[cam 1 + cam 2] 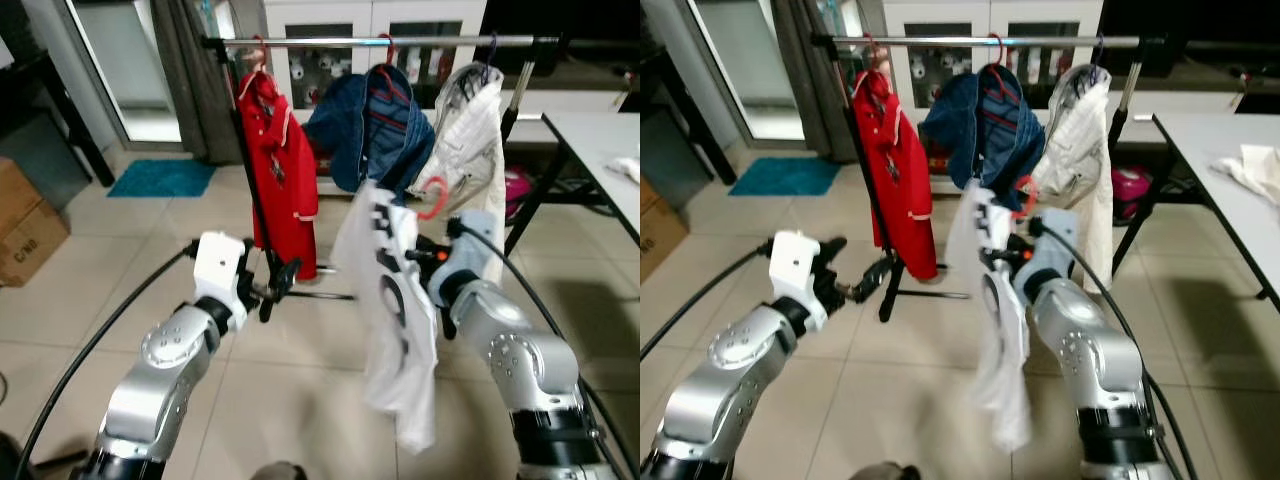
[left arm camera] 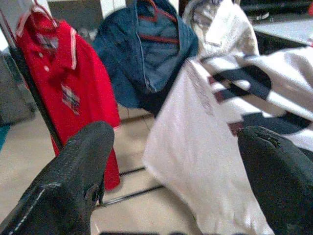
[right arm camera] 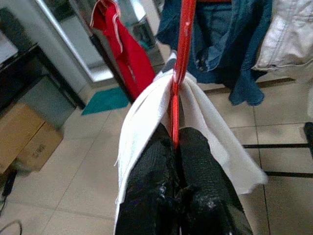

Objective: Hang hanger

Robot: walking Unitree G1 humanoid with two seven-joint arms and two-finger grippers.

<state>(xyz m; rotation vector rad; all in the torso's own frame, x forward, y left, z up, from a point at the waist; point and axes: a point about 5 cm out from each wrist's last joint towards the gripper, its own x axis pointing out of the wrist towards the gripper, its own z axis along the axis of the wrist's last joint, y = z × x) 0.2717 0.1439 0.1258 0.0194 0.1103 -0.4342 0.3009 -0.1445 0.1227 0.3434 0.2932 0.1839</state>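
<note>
The carrying step is in hand: the right gripper is clenching the red hanger by its stem, with a white printed T-shirt draping from it in front of the robot, at about one o'clock in the head view. The hanger's hook is sitting well below the clothes rail, which is standing ahead at twelve o'clock and carrying a red polo shirt, a blue denim jacket and a white jacket. The left gripper is hovering released, its fingers spread wide and holding nothing, at about ten o'clock of the T-shirt. The next move likely calls for raising the right arm and closing on the rail, then hooking over a bare stretch, perhaps between the polo shirt and the denim jacket. Most of the hanger is being hidden under the T-shirt, the print on the shirt is too blurred to read, and a counter at three o'clock is cut off by the frame edge.
</note>
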